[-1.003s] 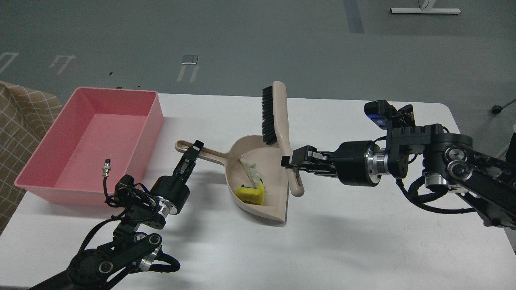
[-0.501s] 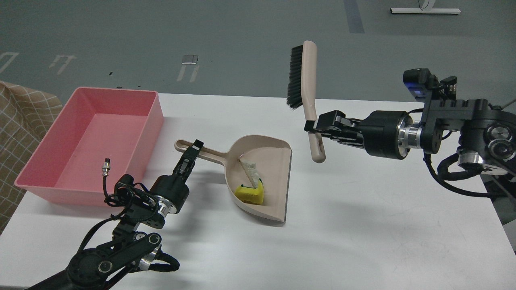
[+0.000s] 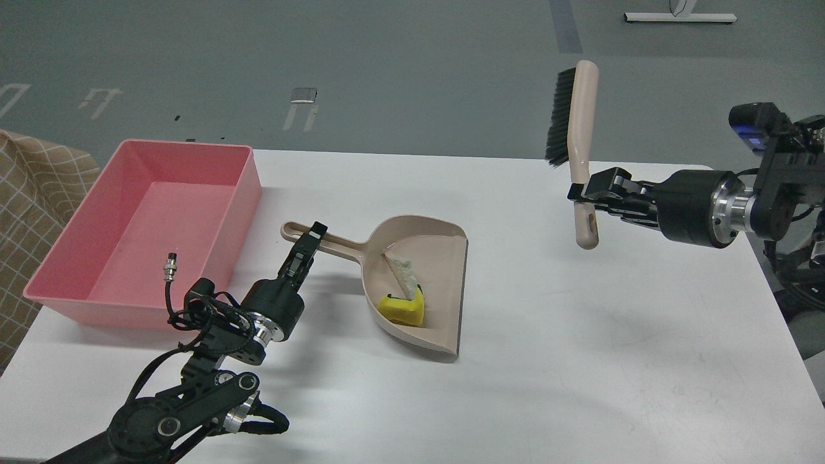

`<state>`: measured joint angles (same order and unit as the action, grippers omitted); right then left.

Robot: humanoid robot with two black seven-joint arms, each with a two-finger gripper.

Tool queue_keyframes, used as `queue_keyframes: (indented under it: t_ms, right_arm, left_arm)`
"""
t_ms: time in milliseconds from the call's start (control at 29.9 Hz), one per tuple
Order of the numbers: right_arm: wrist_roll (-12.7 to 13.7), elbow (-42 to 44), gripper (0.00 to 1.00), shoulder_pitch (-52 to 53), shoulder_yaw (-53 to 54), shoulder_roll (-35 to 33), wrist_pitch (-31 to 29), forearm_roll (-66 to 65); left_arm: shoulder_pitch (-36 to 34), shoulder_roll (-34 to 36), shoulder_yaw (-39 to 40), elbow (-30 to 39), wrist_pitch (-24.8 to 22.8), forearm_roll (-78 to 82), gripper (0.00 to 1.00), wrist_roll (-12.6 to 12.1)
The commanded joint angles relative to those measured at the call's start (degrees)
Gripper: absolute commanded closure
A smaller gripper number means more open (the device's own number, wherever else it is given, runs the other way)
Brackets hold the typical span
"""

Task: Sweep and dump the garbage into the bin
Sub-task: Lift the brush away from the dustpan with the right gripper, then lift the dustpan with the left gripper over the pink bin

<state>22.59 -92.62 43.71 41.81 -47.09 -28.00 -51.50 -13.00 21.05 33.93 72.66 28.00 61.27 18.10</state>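
Note:
The garbage lies inside the beige dustpan (image 3: 438, 258): a white bread piece (image 3: 399, 267) with brown crust and a yellow sponge block (image 3: 403, 310) with a green edge. The dustpan rests on the white table. My left gripper (image 3: 309, 240) is shut on the dustpan's long handle (image 3: 329, 240). My right gripper (image 3: 583, 193) is shut on the handle of a beige brush (image 3: 580, 142) with black bristles, held upright in the air over the table's right part. The pink bin (image 3: 155, 225) stands at the table's left and is empty.
The white table (image 3: 580, 335) has its right edge under my right arm. A checkered cloth (image 3: 32, 193) hangs beyond the bin at the far left. A loose cable plug (image 3: 170, 265) sticks up from my left arm in front of the bin.
My right gripper lifted the brush out of the dustpan and carried it up and to the right. The dustpan, the garbage and my left arm have stayed in place.

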Motion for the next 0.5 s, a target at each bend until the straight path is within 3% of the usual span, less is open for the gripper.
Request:
queue_keyframes:
  t_ms: [0, 468]
  right_arm:
    - [0.00, 0.33, 0.94, -0.91, -0.06, -1.25, 0.00, 0.00]
    - [0.00, 1.21, 0.94, -1.96, -0.06, -2.39, 0.00, -0.09]
  left_arm:
    - [-0.01, 0.40, -0.01, 0.03, 0.00, -0.01, 1.00, 0.01]
    - [-0.80, 1.98, 0.43, 2.75, 0.00, -1.06, 1.00, -0.87]
